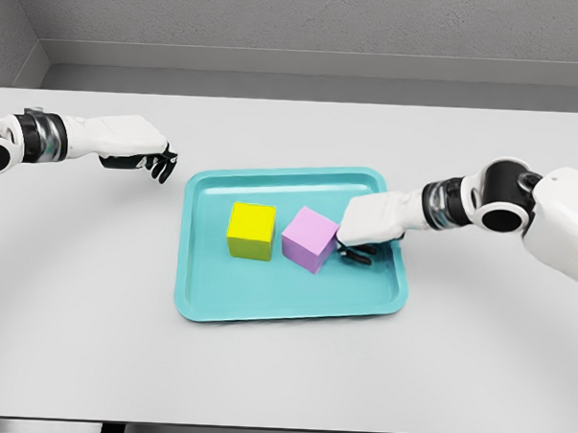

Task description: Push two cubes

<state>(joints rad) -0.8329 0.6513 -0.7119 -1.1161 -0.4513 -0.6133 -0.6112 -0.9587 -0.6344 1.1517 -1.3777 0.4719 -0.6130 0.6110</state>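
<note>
On tray (197, 299): my right hand (367, 225), fingers curled, empty, against pink cube (310, 239); yellow cube (251, 230) lies beyond at nine o'clock, small gap between. Left hand (139, 145) curled, idle, farther off at ten.

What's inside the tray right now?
The teal tray holds a yellow cube and a pink cube, close together. The right hand reaches in beside the pink cube, covering the floor beneath it.

A white table (263, 369) fills most of the view — a teal tray (194, 303), shallow and raised at the rim, is set on it near the middle. Behind the table, a grey wall (307, 21) is seen.
</note>
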